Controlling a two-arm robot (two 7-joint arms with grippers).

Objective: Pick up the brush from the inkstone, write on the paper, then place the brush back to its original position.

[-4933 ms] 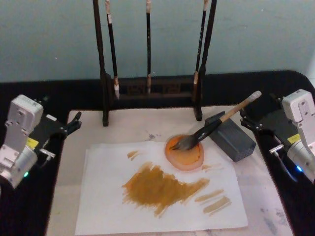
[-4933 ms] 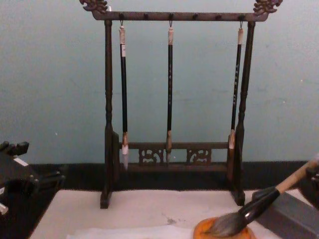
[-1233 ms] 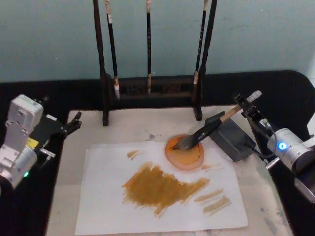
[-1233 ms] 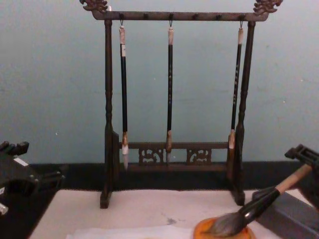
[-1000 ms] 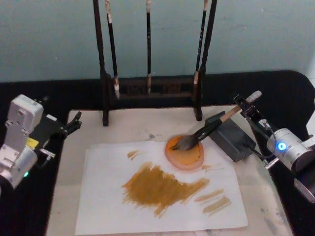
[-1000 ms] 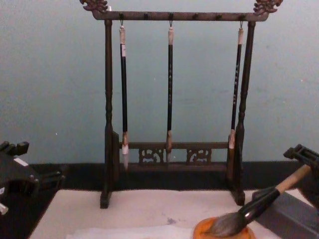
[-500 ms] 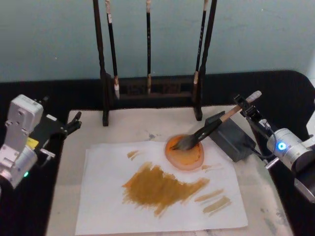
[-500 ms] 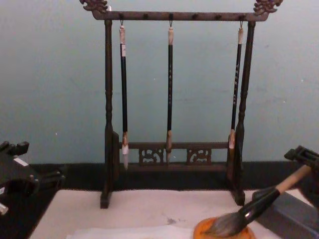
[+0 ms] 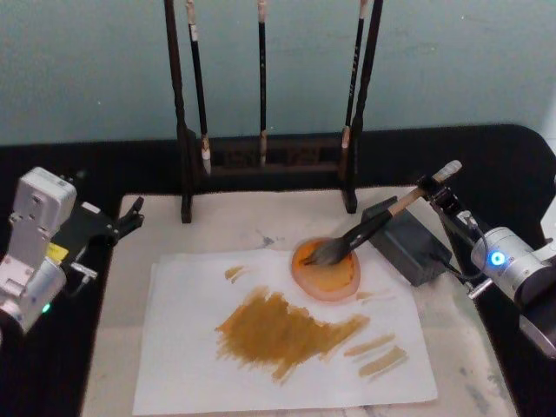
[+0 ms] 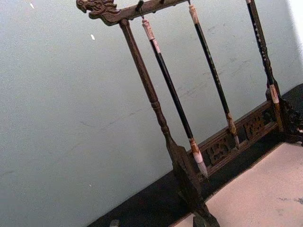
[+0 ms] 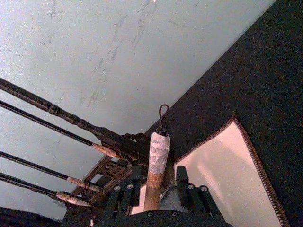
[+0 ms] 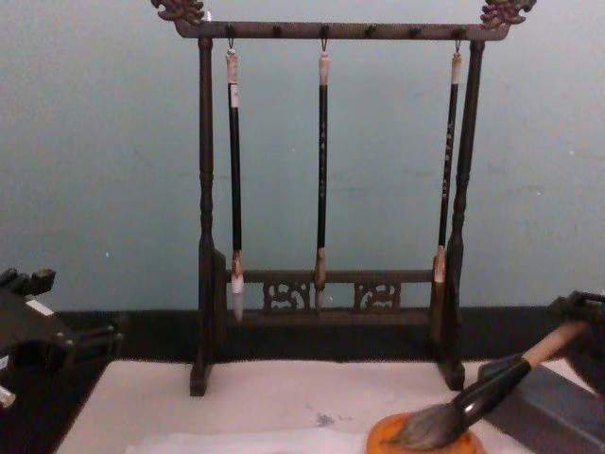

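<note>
Reaching in from the right edge, where it sat parked about five seconds ago, the right pincer (image 9: 433,196) is now at the taped top end of the brush (image 9: 373,228). Against the picture of half a second ago it has drawn in closer around the handle, and in the chest view it sits lower behind the handle's tip. In the right wrist view the handle stands between the fingers (image 11: 182,185), hard against one side with a slim gap on the other, so the pincer is narrow but not yet clamped. The brush itself has not moved. The left pincer (image 9: 132,217) is where it was, parked at the left edge of the black tabletop (image 9: 486,156), and the left wrist view shows its tips apart.

Counted: one large brush, three thin brushes (image 9: 261,78) hanging from one wooden rack (image 9: 261,161), one paper (image 9: 191,347), one cream mat (image 9: 234,217) under it, one orange dish (image 9: 334,280) and one dark grey block (image 9: 413,252).

The dish lies at the paper's far edge and holds the brush's hair tuft. The dark part of the shaft leans on the block just beside the dish, and the handle slants up toward the right pincer. The paper carries one broad ochre patch and a few short strokes around it.
</note>
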